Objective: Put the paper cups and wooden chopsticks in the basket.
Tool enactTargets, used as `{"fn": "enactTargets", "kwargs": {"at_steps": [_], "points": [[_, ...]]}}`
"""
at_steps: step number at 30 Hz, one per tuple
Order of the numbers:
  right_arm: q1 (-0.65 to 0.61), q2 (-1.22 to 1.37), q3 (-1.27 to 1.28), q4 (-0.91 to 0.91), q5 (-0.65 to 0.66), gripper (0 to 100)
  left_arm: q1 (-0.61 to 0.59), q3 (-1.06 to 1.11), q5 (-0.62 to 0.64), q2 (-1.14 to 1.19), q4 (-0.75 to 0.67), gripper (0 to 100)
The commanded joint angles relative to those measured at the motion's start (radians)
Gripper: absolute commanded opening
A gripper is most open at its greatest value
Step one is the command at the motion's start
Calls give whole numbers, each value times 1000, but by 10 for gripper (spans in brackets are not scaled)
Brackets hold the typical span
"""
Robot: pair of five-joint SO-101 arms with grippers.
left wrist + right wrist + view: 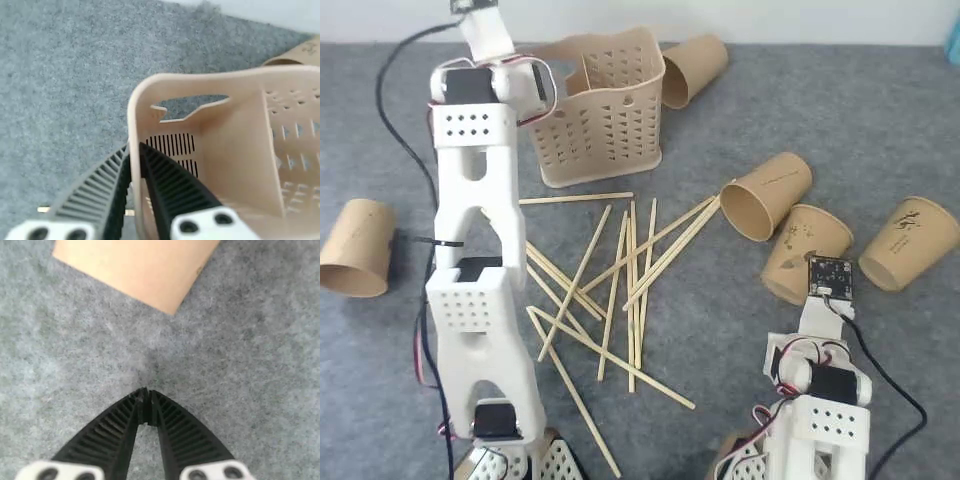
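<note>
The basket (605,110) stands upright at the far side of the grey mat (880,130). One paper cup (695,68) lies on its side just behind it. The high view shows the left arm stretched toward the basket's left corner. The left wrist view gives the grip itself: the left gripper (135,150) has one finger outside the corner wall and one inside. The jaws look pinched on that wall, though the contact itself is hard to make out. That view also catches the edge of the cup behind the basket (300,52).

The chopsticks (620,280) lie scattered and crossing on the mat in front of the basket, between the two arms. Three more cups lie on their sides to the right (767,195) (807,252) (910,243), the first two touching. A fifth cup (358,247) lies well apart at the left edge.

In the right wrist view, the right gripper (145,395) has its jaws pressed together on nothing, over bare mat, with a cup's side (135,270) just ahead. From above, that arm's wrist camera (830,278) sits beside the middle cup of the three.
</note>
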Motion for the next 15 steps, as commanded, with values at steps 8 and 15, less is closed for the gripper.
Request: {"fn": "enactTargets", "kwargs": {"at_steps": [8, 15], "points": [[16, -18, -44, -15, 14, 8, -31, -151, -324, -11, 180, 13], [16, -18, -44, -15, 14, 8, -57, -154, -470, -12, 213, 13]]}}
